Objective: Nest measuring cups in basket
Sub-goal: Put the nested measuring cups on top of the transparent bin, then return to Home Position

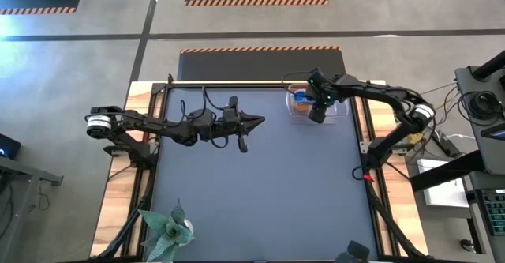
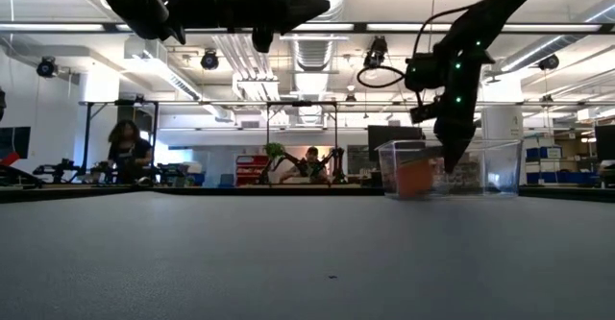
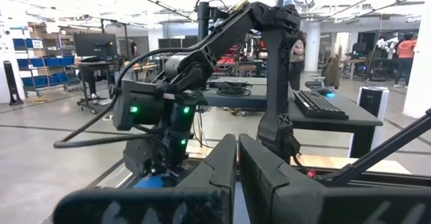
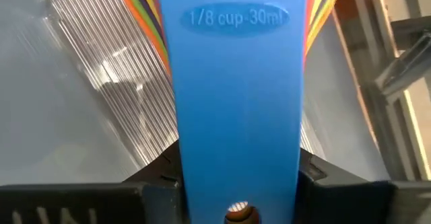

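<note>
The clear basket (image 1: 341,113) sits at the table's far right; its ribbed floor (image 4: 101,96) shows in the right wrist view. My right gripper (image 1: 318,111) reaches down into it, shut on the blue measuring cup (image 4: 236,83). Orange, yellow and purple handles (image 4: 138,2) fan out under the blue one. An orange cup (image 2: 415,178) shows through the basket wall (image 2: 500,171). The bowls of the stacked cups are hidden in the right wrist view. My left gripper (image 1: 256,122) hangs shut high above the table's middle, touching nothing. My right gripper pinches the blue cup's flat handle (image 4: 236,177) near its free end, one finger (image 4: 316,177) on each long edge. The fingers come from above, pointing down across the handle. The handle lies over the other cups' handles inside the basket.
A potted plant (image 1: 167,230) stands at the table's near left corner. The grey mat (image 1: 260,192) spreads between the arms. A rail (image 1: 229,82) runs along the far edge. People (image 2: 125,147) are at benches in the room behind.
</note>
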Controlling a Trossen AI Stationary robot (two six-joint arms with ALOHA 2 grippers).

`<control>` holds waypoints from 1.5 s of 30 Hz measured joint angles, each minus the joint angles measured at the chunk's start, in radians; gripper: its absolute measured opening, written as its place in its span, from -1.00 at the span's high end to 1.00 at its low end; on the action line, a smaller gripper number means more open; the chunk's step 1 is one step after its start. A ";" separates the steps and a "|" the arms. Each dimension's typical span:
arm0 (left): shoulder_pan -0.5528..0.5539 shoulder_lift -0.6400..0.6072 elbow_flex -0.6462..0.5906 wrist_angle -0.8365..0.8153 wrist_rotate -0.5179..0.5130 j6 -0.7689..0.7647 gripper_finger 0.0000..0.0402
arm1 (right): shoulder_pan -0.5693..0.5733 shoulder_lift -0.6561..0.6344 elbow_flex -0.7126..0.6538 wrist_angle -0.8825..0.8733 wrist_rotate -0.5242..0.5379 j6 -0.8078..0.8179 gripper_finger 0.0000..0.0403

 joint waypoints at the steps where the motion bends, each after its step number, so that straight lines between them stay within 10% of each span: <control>1: 0.000 0.000 0.000 -0.001 0.000 0.003 1.00 | 0.000 0.005 0.000 0.000 0.000 0.001 0.33; 19: 0.001 0.001 0.000 -0.011 0.000 0.015 1.00 | 0.000 -0.213 0.009 -0.088 0.018 0.082 -0.09; 36: 0.001 -0.025 0.000 -0.047 -0.008 -0.026 1.00 | 0.000 -0.968 0.014 0.040 -0.331 0.262 0.48; 45: 0.027 -0.341 0.000 -0.396 -0.014 -0.058 1.00 | 0.001 -1.265 0.016 0.031 -0.344 0.262 0.68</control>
